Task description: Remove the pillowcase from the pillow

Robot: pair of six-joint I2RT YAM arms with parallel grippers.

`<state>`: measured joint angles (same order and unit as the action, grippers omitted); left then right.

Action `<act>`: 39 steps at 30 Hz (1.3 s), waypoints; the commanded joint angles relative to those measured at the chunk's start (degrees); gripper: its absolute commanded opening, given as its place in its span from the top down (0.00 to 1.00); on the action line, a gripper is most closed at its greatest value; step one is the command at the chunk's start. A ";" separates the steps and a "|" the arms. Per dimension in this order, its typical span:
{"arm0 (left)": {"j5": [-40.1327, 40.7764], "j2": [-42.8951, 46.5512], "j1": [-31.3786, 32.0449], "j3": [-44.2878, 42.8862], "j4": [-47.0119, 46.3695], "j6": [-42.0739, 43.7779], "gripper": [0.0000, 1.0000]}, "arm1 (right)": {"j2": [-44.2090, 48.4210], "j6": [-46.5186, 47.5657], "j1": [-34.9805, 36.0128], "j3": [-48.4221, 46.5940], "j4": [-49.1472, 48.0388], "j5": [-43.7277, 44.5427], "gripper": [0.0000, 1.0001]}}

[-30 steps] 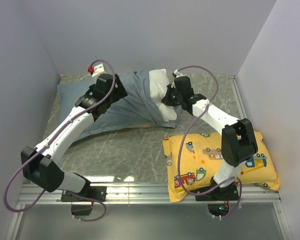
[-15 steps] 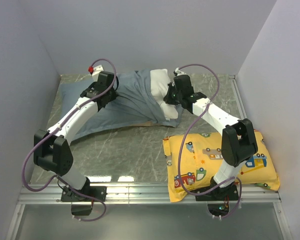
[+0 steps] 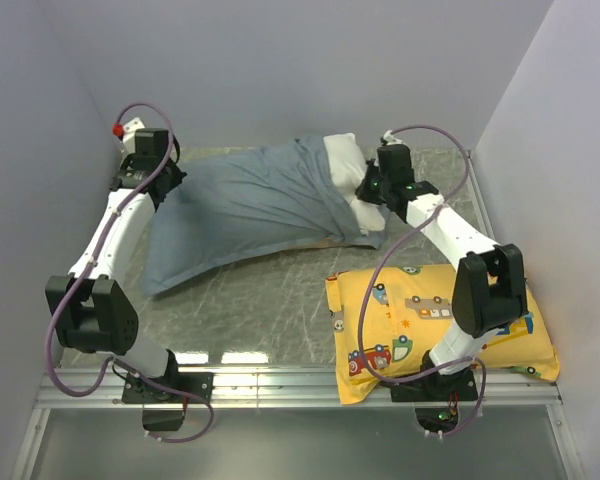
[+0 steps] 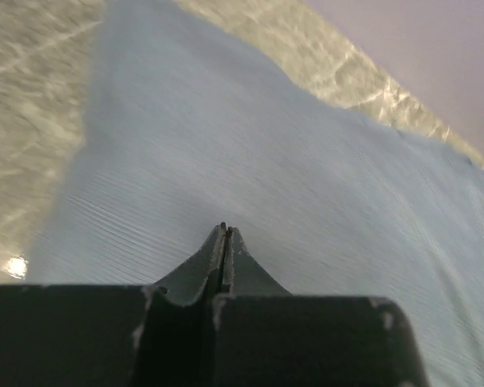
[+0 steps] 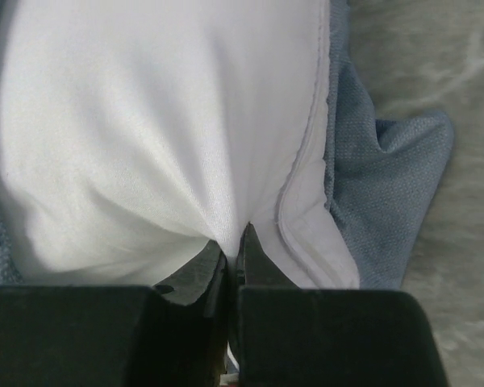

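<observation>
The blue-grey pillowcase [image 3: 250,210] lies stretched across the back of the table, its left end loose below my left gripper [image 3: 168,185]. In the left wrist view that gripper [image 4: 224,230] is shut, its tips above the pillowcase [image 4: 266,145]. The white pillow [image 3: 345,165] sticks out of the case's right-hand opening. My right gripper [image 3: 364,192] is shut on a pinch of the pillow's white fabric. In the right wrist view, the pillow [image 5: 145,121] bunches between the tips of the right gripper [image 5: 235,234], and the pillowcase hem [image 5: 379,177] lies just to the right.
A yellow cartoon-vehicle pillow [image 3: 430,310] lies at the front right, partly under the right arm. The marbled table [image 3: 250,300] is closed in by walls on the left, back and right. The left gripper is near the back left corner [image 3: 120,150].
The left gripper shut and swung left toward the back corner. The right gripper drew the pillow a little right, and the pillowcase moved with it.
</observation>
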<state>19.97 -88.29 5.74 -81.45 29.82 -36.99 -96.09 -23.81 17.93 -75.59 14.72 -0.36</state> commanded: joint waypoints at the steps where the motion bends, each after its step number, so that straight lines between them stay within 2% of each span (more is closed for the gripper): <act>1: -7.29 3.65 -1.26 -2.66 -0.37 3.23 1.00 | 6.61 -0.36 -2.20 1.32 -1.18 2.22 1.00; 2: -9.14 4.52 -0.73 -2.05 -1.25 2.98 1.00 | 6.80 -0.44 -1.94 1.67 -1.53 1.34 1.00; 4: -8.02 5.32 2.50 -1.61 0.22 1.41 0.82 | 7.06 -0.62 -0.45 1.76 -1.62 0.89 1.00; 6: -5.82 7.42 4.80 0.49 0.94 -0.44 0.59 | 7.24 -0.62 2.71 2.20 -1.89 1.41 1.00; 7: -5.90 9.87 6.03 3.98 0.42 -2.71 0.42 | 7.41 -0.79 3.76 2.90 -2.15 1.85 1.00; 9: -6.51 12.69 6.74 7.60 -1.24 -4.92 0.31 | 7.41 -1.41 6.49 4.04 -3.81 0.98 1.00; 10: -8.43 14.10 7.61 11.02 -2.30 -5.71 0.29 | 7.06 -1.76 7.20 4.57 -4.78 0.63 1.00; 13: -9.06 18.23 10.77 14.20 -2.67 -7.12 0.23 | 4.88 -2.12 10.01 5.11 -6.02 -0.87 1.00; 18: -5.56 20.09 17.10 19.13 -3.10 -11.87 0.21 | 2.23 -2.02 13.09 3.96 -6.37 -0.69 1.00; 22: -4.76 18.69 17.46 20.46 -2.76 -15.73 0.26 | 2.14 -2.03 13.35 3.87 -6.20 -0.70 1.00; 29: -0.63 18.24 18.87 23.70 -5.20 -22.50 0.28 | 1.26 -2.11 13.36 2.82 -5.41 -0.87 1.00; 32: -0.37 16.49 18.96 24.50 -6.62 -24.00 0.36 | 0.12 -1.94 13.44 1.50 -4.27 -0.78 1.00; 33: -0.02 15.96 18.96 24.50 -6.71 -24.35 0.43 | -0.23 -1.85 13.44 1.15 -3.91 -0.61 1.00; 35: 0.77 14.55 18.96 24.50 -6.97 -25.58 0.50 | -0.50 -1.59 13.27 0.18 -2.95 -0.34 1.00; 36: 1.30 14.38 19.05 24.58 -7.58 -26.19 0.58 | -0.58 -1.33 13.27 -0.34 -2.51 -0.26 1.00; 38: 2.70 14.46 18.96 25.37 -8.37 -26.46 0.66 | -0.59 -1.06 13.27 -1.48 -1.37 0.10 1.00; 39: 3.41 14.38 18.96 25.29 -8.12 -26.64 0.76 | -0.50 -0.80 13.27 -1.84 -0.93 0.27 1.00</act>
<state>19.97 -74.15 24.47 -56.45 24.25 -61.65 -96.51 -25.45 30.94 -73.97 12.99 -0.03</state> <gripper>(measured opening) 0.291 0.026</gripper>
